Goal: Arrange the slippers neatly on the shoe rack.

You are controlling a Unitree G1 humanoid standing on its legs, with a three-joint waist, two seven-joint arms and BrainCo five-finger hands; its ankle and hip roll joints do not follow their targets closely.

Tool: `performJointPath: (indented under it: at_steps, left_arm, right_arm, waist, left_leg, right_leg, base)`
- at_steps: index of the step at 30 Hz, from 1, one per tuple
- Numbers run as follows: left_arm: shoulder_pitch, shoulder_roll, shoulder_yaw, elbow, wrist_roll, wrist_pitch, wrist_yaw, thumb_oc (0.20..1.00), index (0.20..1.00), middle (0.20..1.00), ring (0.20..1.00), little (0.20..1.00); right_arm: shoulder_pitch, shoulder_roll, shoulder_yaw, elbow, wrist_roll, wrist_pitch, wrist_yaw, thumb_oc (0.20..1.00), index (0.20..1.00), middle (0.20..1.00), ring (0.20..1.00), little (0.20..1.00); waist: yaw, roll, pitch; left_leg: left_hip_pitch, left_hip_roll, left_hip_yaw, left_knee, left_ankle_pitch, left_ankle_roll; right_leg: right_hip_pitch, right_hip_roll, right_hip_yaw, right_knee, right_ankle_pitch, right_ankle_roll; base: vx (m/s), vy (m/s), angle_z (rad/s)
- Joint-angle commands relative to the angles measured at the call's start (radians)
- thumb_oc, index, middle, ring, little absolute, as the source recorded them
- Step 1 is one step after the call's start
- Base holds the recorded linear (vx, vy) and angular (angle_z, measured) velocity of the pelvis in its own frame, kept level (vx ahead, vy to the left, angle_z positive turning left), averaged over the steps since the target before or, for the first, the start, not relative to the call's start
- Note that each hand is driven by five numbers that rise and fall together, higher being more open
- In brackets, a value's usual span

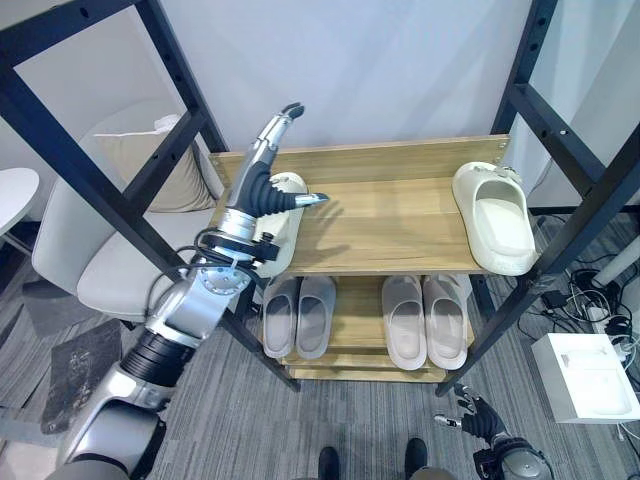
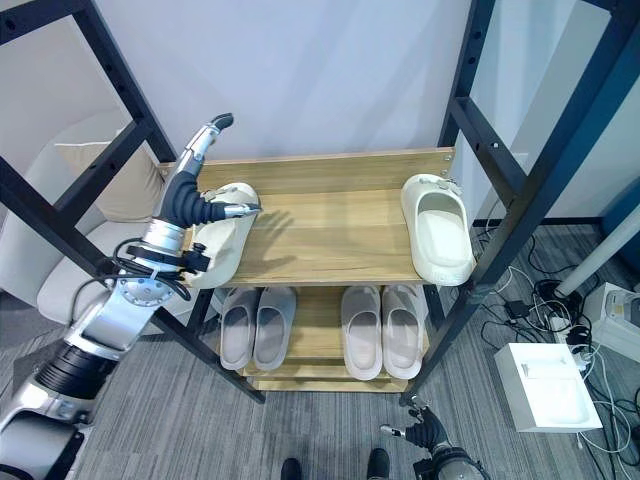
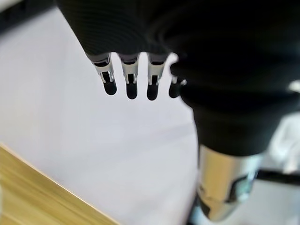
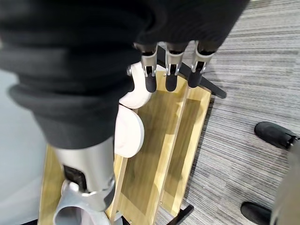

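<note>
The wooden shoe rack (image 1: 380,215) carries one cream slipper (image 1: 495,216) at the right end of its top shelf and another cream slipper (image 1: 283,225) at the left end; on its lower shelf (image 1: 350,330) two grey pairs (image 1: 298,315) (image 1: 425,320) sit side by side

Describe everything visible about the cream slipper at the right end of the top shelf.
The cream slipper is a chunky one-piece clog that looks like soft moulded foam, with a wide rounded upper and a deep open foot bed facing up. It lies flat, sole down, lengthwise front to back at the right end of the wooden top shelf, close to the black frame post, one end overhanging the shelf's front edge. Only the shelf touches it; the left hand is at the shelf's other end.
</note>
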Motion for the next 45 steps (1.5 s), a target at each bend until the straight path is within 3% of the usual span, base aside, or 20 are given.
performJointPath:
  at_steps: [1,5,7,8,12,20,32,33,34,35,45]
  left_arm:
    - [-0.145,0.043,0.03,0.103,0.151,0.031,0.069,1.0,1.0,1.0,1.0,1.0]
    - [-0.187,0.133,-0.044,0.217,0.367,0.113,0.072,1.0,1.0,1.0,1.0,1.0]
    - [-0.192,0.132,-0.049,0.221,0.368,0.113,0.074,1.0,1.0,1.0,1.0,1.0]
    - [-0.224,0.162,-0.1,0.269,0.455,0.144,0.062,1.0,1.0,1.0,1.0,1.0]
    - [-0.288,0.161,-0.207,0.41,0.555,0.192,0.043,1.0,1.0,1.0,1.0,1.0]
    - [-0.378,0.131,-0.273,0.574,0.56,0.239,0.041,1.0,1.0,1.0,1.0,1.0]
    - [-0.518,0.178,-0.359,0.748,0.532,0.278,0.043,1.0,1.0,1.0,1.0,1.0]
    - [-0.522,0.174,-0.36,0.765,0.531,0.281,0.042,0.683,0.683,0.683,0.683,0.683]
    - [-0.522,0.174,-0.361,0.766,0.531,0.281,0.043,0.304,0.304,0.304,0.304,0.304]
    - [-0.523,0.173,-0.361,0.767,0.53,0.281,0.043,0.2,0.2,0.2,0.2,0.2]
    - [-0.482,0.137,-0.343,0.714,0.488,0.255,0.018,0.2,0.2,0.2,0.2,0.2]
  right_arm:
    - [-0.011,0.001,-0.014,-0.07,-0.011,-0.036,-0.009,1.0,1.0,1.0,1.0,1.0]
    - [-0.005,-0.016,-0.011,-0.095,-0.006,-0.045,-0.003,1.0,1.0,1.0,1.0,1.0]
    - [-0.005,-0.014,-0.012,-0.095,-0.006,-0.045,-0.003,1.0,1.0,1.0,1.0,1.0]
    - [-0.004,-0.02,-0.008,-0.105,-0.006,-0.052,-0.005,1.0,1.0,1.0,1.0,1.0]
    - [-0.003,-0.024,0.013,-0.091,-0.002,-0.066,-0.009,1.0,1.0,1.0,1.0,1.0]
    - [-0.01,-0.021,0.028,-0.098,0.008,-0.073,-0.015,1.0,1.0,1.0,1.0,1.0]
    - [0.001,-0.024,0.031,-0.102,0.017,-0.085,-0.025,1.0,1.0,1.0,1.0,1.0]
    - [0.001,-0.022,0.032,-0.108,0.021,-0.085,-0.026,1.0,1.0,1.0,1.0,1.0]
    - [0.001,-0.022,0.032,-0.108,0.021,-0.085,-0.026,1.0,1.0,1.0,1.0,1.0]
    - [0.002,-0.022,0.032,-0.108,0.021,-0.085,-0.026,1.0,1.0,1.0,1.0,1.0]
    - [0.009,-0.013,0.028,-0.131,0.022,-0.078,-0.03,1.0,1.0,1.0,1.0,1.0]
  waist:
    - [0.008,-0.04,-0.001]
    - [-0.005,-0.04,0.001]
    - [-0.004,-0.041,0.001]
    - [-0.011,-0.044,0.001]
    - [-0.026,-0.052,0.003]
    - [-0.043,-0.06,0.007]
    - [-0.061,-0.065,0.018]
    - [-0.064,-0.065,0.022]
    - [-0.064,-0.065,0.022]
    - [-0.064,-0.065,0.022]
    - [-0.066,-0.053,0.031]
  left_leg:
    - [0.033,-0.015,0.017,-0.007,-0.064,-0.035]
    - [0.035,-0.014,0.023,-0.007,-0.07,-0.03]
    - [0.036,-0.014,0.024,-0.007,-0.07,-0.03]
    - [0.038,-0.012,0.028,-0.007,-0.074,-0.029]
    - [0.043,-0.011,0.032,-0.007,-0.079,-0.026]
    - [0.037,-0.007,0.041,-0.007,-0.08,-0.025]
    - [0.019,-0.003,0.056,-0.007,-0.075,-0.026]
    - [0.015,-0.003,0.056,-0.007,-0.073,-0.026]
    - [0.014,-0.003,0.055,-0.007,-0.073,-0.026]
    - [0.014,-0.003,0.055,-0.007,-0.073,-0.026]
    - [0.01,-0.009,0.052,-0.007,-0.074,-0.024]
  right_leg:
    - [0.074,-0.017,-0.012,0.001,-0.093,0.081]
    - [0.07,-0.012,0.003,0.001,-0.094,0.082]
    - [0.07,-0.012,0.003,0.001,-0.094,0.082]
    - [0.068,-0.009,0.011,0.002,-0.096,0.082]
    - [0.066,-0.003,0.023,0.003,-0.099,0.082]
    - [0.049,0.003,0.037,0.003,-0.097,0.083]
    - [0.023,0.006,0.049,0.001,-0.087,0.087]
    - [0.017,0.007,0.049,0.001,-0.086,0.087]
    - [0.017,0.007,0.049,0.001,-0.086,0.087]
    - [0.017,0.007,0.049,0.001,-0.086,0.087]
    - [0.017,0.001,0.05,0.001,-0.086,0.087]
  base:
    - [0.0,0.0,0.0]
    - [0.01,0.003,-0.01]
    - [0.02,0.008,-0.07]
    - [0.04,0.014,-0.13]
    - [0.04,0.007,-0.11]
    - [0.01,-0.001,-0.04]
    - [0.01,-0.001,-0.07]
    - [0.0,0.0,0.0]
    - [0.0,0.0,0.0]
    - [0.0,0.0,0.0]
    - [0.0,0.0,0.0]
